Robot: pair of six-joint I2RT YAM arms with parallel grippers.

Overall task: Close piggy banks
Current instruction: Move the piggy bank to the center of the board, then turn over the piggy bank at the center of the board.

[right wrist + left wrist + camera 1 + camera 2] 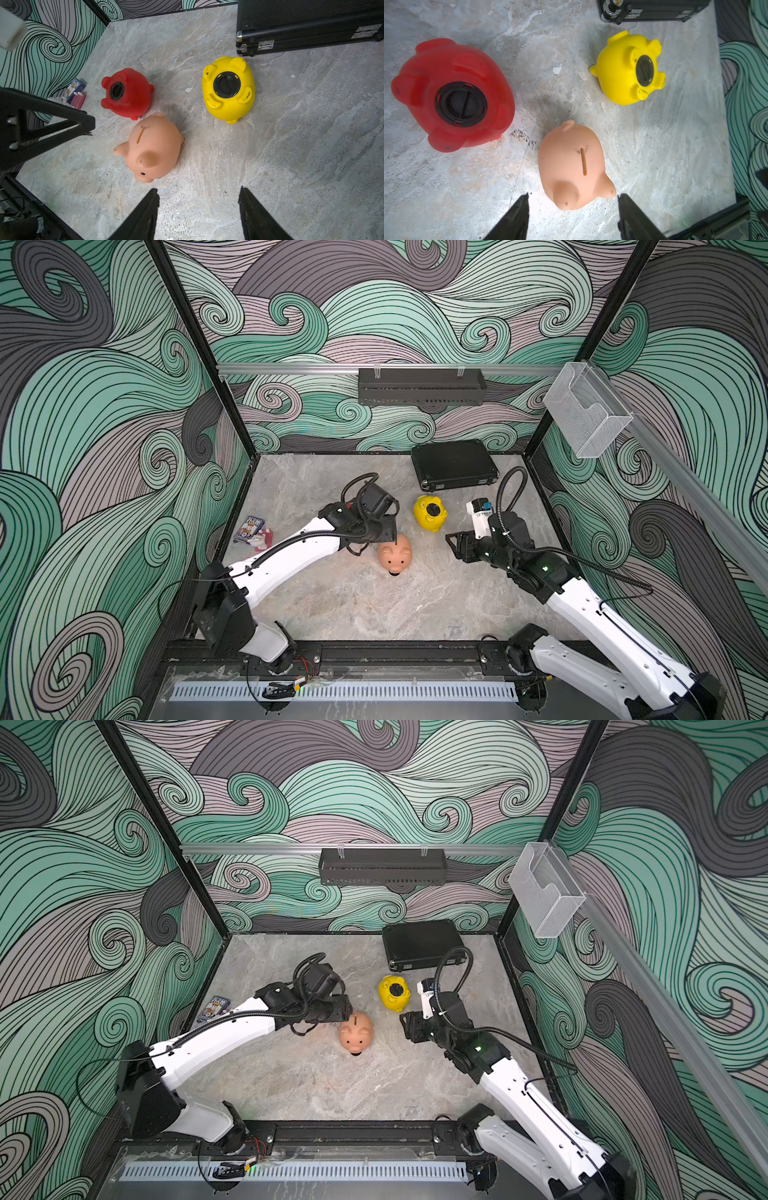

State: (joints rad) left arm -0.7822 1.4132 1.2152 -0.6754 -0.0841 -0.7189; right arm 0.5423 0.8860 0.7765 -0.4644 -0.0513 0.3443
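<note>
Three piggy banks: red [126, 93], yellow [228, 89], peach-pink [153, 147], both arms' jaws parted, empty

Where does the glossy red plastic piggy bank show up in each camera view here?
Top views: the glossy red plastic piggy bank is hidden under the left arm's wrist; only a red sliver shows.
Left wrist view: large, at left, belly up with a black plug in its belly hole.
Right wrist view: left of centre, belly up.
Shared landmark: the peach-pink plastic piggy bank, upright beside it.
</note>
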